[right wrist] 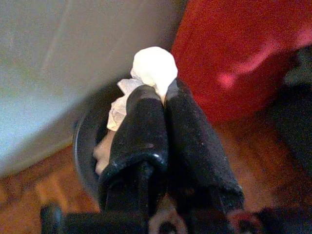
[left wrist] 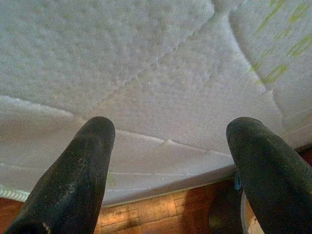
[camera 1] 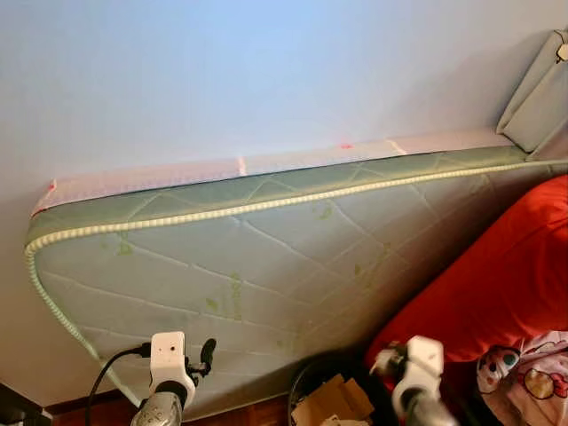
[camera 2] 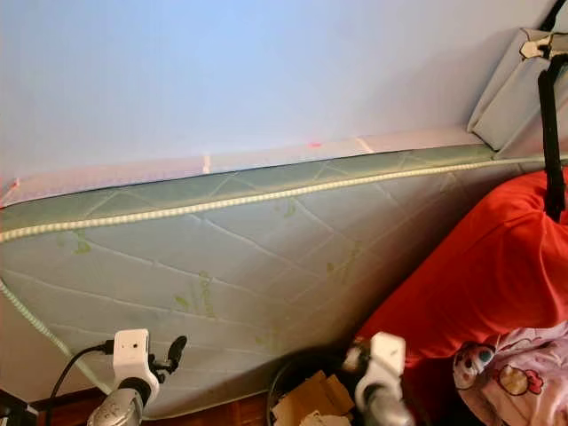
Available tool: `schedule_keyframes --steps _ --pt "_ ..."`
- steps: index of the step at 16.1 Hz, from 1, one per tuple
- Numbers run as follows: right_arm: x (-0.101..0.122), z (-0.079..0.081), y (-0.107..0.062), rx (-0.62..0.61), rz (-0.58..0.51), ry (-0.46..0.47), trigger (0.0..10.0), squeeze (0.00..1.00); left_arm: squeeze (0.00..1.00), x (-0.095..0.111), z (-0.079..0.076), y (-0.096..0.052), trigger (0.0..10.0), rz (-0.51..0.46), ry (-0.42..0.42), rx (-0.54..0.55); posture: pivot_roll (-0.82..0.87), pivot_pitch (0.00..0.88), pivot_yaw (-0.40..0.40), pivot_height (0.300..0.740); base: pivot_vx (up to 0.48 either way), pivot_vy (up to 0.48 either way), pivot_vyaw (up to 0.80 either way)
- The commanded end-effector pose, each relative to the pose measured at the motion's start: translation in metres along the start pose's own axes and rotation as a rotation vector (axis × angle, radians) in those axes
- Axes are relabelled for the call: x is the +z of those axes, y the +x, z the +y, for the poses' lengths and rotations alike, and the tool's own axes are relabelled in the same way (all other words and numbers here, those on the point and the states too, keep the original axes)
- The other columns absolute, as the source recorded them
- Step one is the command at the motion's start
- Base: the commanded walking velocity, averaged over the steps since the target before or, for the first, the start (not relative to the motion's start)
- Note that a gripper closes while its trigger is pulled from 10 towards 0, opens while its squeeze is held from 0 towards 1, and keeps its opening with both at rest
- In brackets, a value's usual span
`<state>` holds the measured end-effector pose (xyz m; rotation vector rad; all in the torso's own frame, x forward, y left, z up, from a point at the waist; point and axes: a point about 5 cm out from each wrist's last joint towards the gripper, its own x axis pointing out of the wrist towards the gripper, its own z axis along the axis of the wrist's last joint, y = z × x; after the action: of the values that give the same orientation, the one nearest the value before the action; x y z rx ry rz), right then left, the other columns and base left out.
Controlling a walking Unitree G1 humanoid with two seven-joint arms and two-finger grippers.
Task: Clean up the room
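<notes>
White tissue [right wrist: 153,66] pinched, right claw [right wrist: 165,95] above bin [right wrist: 85,141]

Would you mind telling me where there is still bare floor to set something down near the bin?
Bare wooden floor shows along the foot of the leaning mattress, left of the black bin. The bin already holds cardboard. To its right it is crowded: the red bedding presses close. The right claw holds a white tissue above the bin; the left claw is open.
</notes>
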<state>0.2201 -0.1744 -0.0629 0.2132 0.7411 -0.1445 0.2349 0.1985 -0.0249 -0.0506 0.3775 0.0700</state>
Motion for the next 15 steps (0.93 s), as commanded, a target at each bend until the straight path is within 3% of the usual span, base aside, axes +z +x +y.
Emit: schedule_keyframes --steps 1,3,15 --pt "-0.0034 -0.0042 -0.0011 0.003 0.017 -0.011 10.0 0.00 0.00 -0.0021 -0.0015 -0.0017 10.0 0.009 -0.001 -0.009 0.13 0.007 -0.103 0.730 0.000 0.000 0.00" --pt "-0.0043 -0.0046 -0.0016 0.002 0.013 -0.013 10.0 0.00 0.00 -0.0022 -0.0002 -0.0020 10.0 0.009 0.000 -0.007 0.13 0.006 -0.104 0.710 0.000 0.000 0.00" --pt "-0.0087 0.0003 -0.0027 0.044 0.021 -0.031 10.0 0.00 0.00 -0.0003 -0.0010 -0.0029 10.0 -0.002 0.007 -0.003 0.14 0.013 -0.108 0.685 0.000 0.000 0.00"
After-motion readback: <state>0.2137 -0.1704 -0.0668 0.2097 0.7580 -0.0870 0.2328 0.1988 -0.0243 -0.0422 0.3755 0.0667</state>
